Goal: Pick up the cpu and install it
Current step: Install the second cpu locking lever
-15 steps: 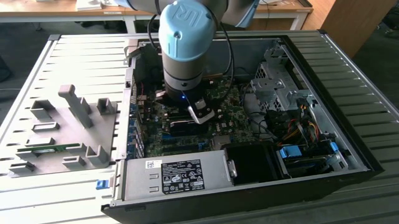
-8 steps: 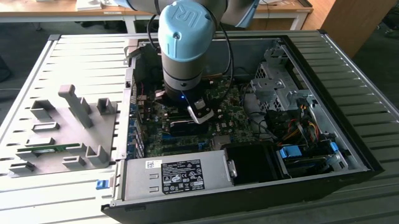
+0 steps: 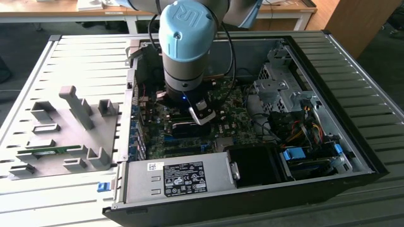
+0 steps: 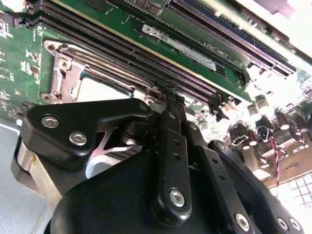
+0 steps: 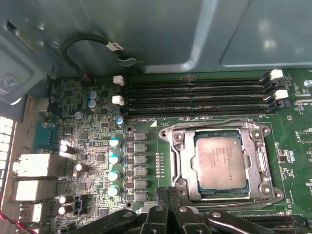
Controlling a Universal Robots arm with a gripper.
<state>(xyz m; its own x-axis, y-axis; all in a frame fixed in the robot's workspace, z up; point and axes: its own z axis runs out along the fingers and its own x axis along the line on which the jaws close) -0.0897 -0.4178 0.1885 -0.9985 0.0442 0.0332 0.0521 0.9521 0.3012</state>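
One cpu [image 5: 221, 163] seated in socket [image 5: 170, 161], end effector [image 5: 168, 202] beside

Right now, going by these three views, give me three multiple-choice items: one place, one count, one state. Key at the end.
1. Where does the cpu sit?
A. In the socket frame on the motherboard
B. On the grey rack outside the case
C. On top of the power supply

2. How many long memory slots run beside the socket in the first wrist view?
A. Two
B. Four
C. Six

3. How does the computer case stand?
A. Upright, panel on
B. Upright, panel off
C. On its side, open side up

Key: 1 A, the silver-grey chip lies flat inside the metal frame. 2 B, four parallel dark slots can be counted. 3 C, the exterior view looks straight down into the open case.
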